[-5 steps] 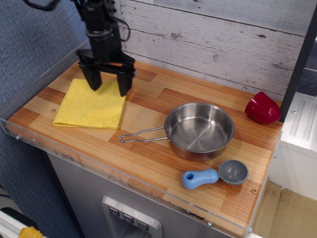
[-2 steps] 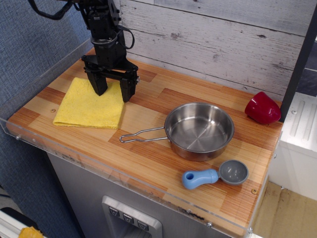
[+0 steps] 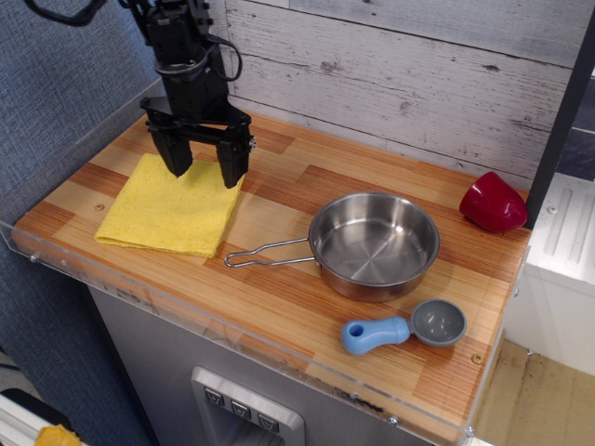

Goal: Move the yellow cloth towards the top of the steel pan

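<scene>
A wooden table of striped planks has a clear rim along its near edge. A yellow cloth lies flat at its left end. A steel pan stands near the middle, handle pointing left. A small blue-handled scoop lies nearer, and a red cup lies tipped at the far right.

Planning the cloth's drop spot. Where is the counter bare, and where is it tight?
Bare wood runs along the back wall, between the gripper and the red cup, behind the steel pan. A second strip lies along the front edge, below the pan's wire handle. Tight: the front right, where the blue-handled scoop sits near the pan, and the left, covered by the yellow cloth.
</scene>
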Controlling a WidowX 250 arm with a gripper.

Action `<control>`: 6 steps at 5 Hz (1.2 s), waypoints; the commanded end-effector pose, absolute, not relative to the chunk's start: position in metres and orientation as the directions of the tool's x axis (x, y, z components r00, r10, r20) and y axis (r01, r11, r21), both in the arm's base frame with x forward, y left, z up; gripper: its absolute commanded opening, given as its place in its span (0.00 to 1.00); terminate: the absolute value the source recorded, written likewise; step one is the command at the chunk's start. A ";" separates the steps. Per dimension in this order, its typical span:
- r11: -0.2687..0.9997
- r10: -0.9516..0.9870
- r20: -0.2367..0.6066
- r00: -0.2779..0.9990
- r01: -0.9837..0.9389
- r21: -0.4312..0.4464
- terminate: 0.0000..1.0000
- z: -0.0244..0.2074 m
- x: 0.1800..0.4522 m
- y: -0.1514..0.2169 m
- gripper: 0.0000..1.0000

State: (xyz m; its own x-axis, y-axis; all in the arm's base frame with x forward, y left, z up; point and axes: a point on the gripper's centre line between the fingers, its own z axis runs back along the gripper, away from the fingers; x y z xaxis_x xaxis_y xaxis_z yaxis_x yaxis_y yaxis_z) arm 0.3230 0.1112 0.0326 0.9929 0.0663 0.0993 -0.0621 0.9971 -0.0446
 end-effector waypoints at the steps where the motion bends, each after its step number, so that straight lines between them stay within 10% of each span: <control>1: 0.997 0.072 0.117 0.991 -0.071 -0.014 0.00 0.041 0.315 0.117 1.00; 6: 0.993 -0.114 -0.013 0.993 0.114 -0.021 0.00 -0.027 0.306 0.091 1.00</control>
State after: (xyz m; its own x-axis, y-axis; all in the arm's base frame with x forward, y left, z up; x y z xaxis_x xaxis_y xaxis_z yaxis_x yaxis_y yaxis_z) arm 0.3114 0.1035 0.0007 0.9973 -0.0699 0.0233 0.0699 0.9976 0.0000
